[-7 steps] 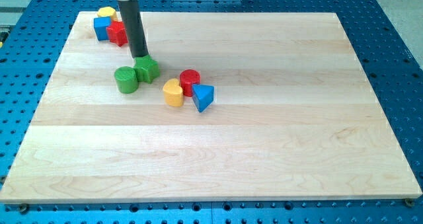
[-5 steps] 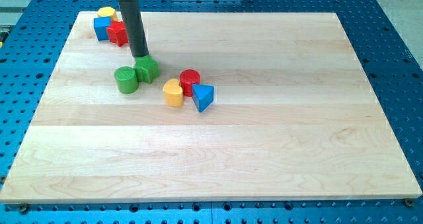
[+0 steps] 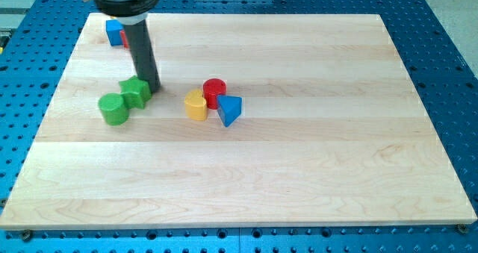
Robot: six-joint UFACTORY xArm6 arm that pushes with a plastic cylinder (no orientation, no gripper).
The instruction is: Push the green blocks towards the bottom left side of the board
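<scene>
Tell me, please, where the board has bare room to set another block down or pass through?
The board is bare right of the blue triangular block and below the green cylinder. It is crowded at upper left: my tip touches the green block, with the blue block at the corner.

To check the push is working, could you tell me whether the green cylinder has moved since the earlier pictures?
Yes. The green cylinder has slid towards the view's bottom left, further from the yellow block, which stayed put. My tip is by the other green block.

Yellow block [image 3: 196, 105]; red cylinder [image 3: 214, 92]; blue block [image 3: 229, 110] (clustered together).
</scene>
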